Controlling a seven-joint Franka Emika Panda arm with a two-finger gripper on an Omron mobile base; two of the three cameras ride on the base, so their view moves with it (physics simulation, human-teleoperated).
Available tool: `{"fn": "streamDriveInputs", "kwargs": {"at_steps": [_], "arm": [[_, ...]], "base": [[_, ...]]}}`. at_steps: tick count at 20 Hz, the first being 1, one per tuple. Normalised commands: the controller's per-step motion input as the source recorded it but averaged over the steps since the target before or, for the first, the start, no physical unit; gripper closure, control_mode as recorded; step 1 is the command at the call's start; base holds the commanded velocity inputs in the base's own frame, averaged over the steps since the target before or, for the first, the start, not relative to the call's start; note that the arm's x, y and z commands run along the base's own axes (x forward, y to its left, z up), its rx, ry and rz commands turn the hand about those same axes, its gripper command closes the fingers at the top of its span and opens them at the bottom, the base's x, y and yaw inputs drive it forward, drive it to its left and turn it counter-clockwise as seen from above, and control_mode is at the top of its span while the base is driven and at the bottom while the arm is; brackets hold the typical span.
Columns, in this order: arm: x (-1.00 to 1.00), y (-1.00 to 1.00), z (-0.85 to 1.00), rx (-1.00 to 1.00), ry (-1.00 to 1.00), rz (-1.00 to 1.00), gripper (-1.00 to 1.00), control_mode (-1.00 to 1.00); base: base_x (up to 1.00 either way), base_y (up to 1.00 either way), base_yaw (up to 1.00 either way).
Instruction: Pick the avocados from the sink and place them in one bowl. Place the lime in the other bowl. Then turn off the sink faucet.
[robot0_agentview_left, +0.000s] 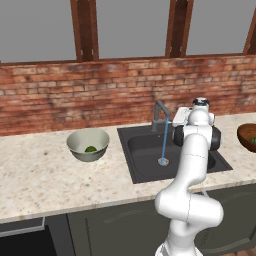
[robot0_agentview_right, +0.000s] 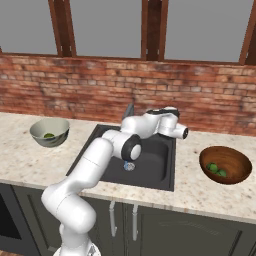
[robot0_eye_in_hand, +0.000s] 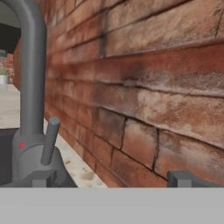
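Note:
The faucet (robot0_agentview_left: 159, 114) stands behind the sink (robot0_agentview_left: 145, 159), and a blue stream of water (robot0_agentview_left: 164, 141) runs down to the drain. My gripper (robot0_agentview_left: 176, 118) is open just right of the faucet, close to the brick wall and pointing left along it. In the hand view the faucet stem (robot0_eye_in_hand: 31, 74) and its small lever (robot0_eye_in_hand: 49, 141) rise at the left, just above my left fingertip (robot0_eye_in_hand: 43, 178), and the gripper (robot0_eye_in_hand: 113, 179) holds nothing. Two avocados (robot0_agentview_right: 213, 168) lie in the brown bowl (robot0_agentview_right: 235, 160). The lime (robot0_agentview_left: 90, 148) rests in the pale bowl (robot0_agentview_left: 80, 141).
The brick wall (robot0_eye_in_hand: 144, 87) runs close along the right of the hand. The pale bowl sits on the counter (robot0_agentview_left: 40, 170) left of the sink, the brown bowl on the counter right of it. Windows with wooden frames (robot0_agentview_left: 84, 30) stand above the wall.

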Motion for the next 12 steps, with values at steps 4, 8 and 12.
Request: {"fn": "streamDriveInputs", "kwargs": {"at_steps": [4,8,12], "arm": [[0.21,0.0,-0.11,0.0,0.0,0.0,-1.0,-1.0],[0.21,0.0,-0.04,0.0,0.0,0.0,-1.0,-1.0],[0.11,0.03,0.0,0.0,0.0,0.0,-1.0,-1.0]], "base": [[0.0,0.0,0.0],[0.0,0.0,0.0],[0.0,0.0,0.0]]}}
